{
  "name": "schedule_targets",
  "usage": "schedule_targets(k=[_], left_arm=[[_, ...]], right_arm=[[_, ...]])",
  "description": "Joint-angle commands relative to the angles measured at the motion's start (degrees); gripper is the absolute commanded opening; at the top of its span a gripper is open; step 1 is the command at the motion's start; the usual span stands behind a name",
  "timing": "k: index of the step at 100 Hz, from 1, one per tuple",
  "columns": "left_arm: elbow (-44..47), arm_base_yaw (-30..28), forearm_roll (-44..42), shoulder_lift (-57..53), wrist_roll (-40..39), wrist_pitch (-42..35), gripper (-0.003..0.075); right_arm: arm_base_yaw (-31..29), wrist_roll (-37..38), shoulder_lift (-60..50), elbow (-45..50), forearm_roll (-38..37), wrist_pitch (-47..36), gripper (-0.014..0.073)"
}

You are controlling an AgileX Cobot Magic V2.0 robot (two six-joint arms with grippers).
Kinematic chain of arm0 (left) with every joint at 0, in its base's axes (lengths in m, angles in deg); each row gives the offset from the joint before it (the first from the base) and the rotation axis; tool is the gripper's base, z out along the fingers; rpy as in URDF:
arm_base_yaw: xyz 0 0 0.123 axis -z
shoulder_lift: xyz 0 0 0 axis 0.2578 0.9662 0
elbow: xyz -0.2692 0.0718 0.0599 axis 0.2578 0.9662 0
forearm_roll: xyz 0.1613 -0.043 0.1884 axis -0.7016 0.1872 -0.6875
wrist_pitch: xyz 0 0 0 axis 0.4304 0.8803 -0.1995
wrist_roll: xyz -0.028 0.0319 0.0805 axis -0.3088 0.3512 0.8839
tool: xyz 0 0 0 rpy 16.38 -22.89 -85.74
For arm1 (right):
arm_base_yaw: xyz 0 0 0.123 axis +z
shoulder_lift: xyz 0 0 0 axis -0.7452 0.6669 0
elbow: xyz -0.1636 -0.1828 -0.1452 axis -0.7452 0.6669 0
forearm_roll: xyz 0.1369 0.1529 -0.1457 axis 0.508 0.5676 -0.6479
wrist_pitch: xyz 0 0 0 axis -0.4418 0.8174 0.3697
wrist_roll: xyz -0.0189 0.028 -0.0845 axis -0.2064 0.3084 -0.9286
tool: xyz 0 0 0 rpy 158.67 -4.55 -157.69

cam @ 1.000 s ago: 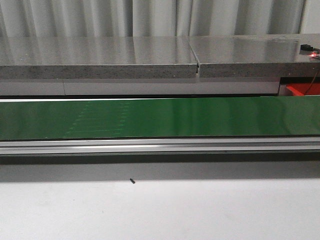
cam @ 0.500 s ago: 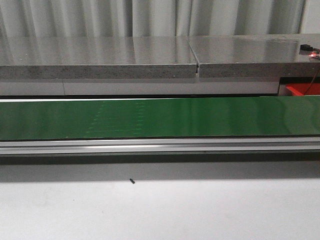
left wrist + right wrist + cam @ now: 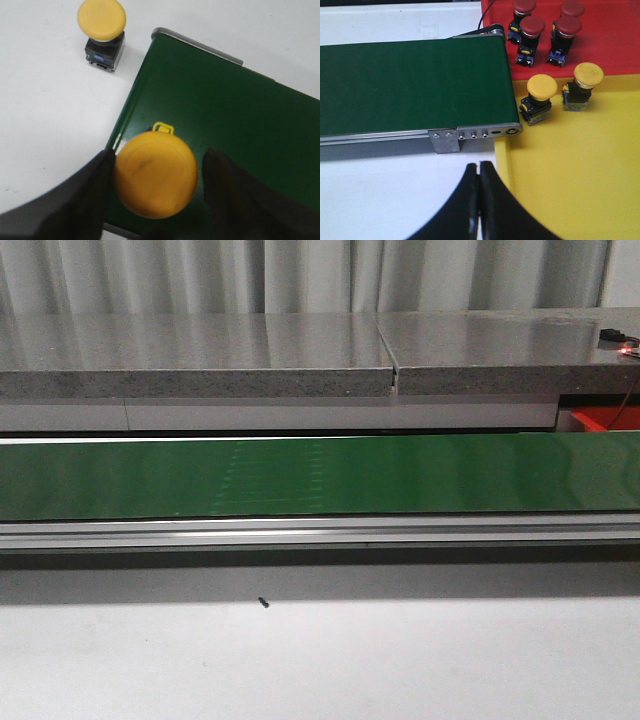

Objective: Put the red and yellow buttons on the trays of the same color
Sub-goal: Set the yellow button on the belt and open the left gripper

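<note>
A yellow button (image 3: pixel 156 175) stands on the end of the green belt (image 3: pixel 225 115), between the fingers of my left gripper (image 3: pixel 158 154). The gripper is open: one finger meets the cap's side and a gap shows at the other. Another yellow button (image 3: pixel 101 20) stands on the white table beside the belt. My right gripper (image 3: pixel 479 167) is shut and empty over the white table, by the edge of the yellow tray (image 3: pixel 570 180). That tray holds two yellow buttons (image 3: pixel 542 87). The red tray (image 3: pixel 610 40) behind it holds several red buttons (image 3: pixel 532 26).
The green belt (image 3: pixel 400 475) runs across the front view with nothing on it, and no gripper shows there. A metal rail (image 3: pixel 320 533) borders its near side and a grey stone ledge (image 3: pixel 200 380) lies behind. The belt's roller end (image 3: pixel 475 133) abuts the trays.
In the front view a faint pale pattern on the belt has shifted steadily to the right. Nothing else there has moved.
</note>
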Motion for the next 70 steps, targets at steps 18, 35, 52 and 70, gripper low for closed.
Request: schedule_targets(k=[18,35,52,70], left_arm=[[-1.4,0.4,9.6,-4.8,5.3,-3.2,0.0587],[-1.4,0.0,9.6,-7.6,5.3,-5.0,0.0587],[-2.6,-2.7,9.1,-6.7,5.3,-5.2,0.0587],[-7.8,-5.9,8.7,-1.8,5.3,-2.2,0.0587]], right_arm=[[0.0,0.1,0.0,-1.5,-0.7,-3.7,-0.0092],[0.0,0.1,0.0,-1.5,-0.7,-3.7,-0.0092],[0.0,0.1,0.0,-1.5,-0.7,-3.7,-0.0092],[0.0,0.1,0.0,-1.5,-0.7,-3.7,-0.0092]])
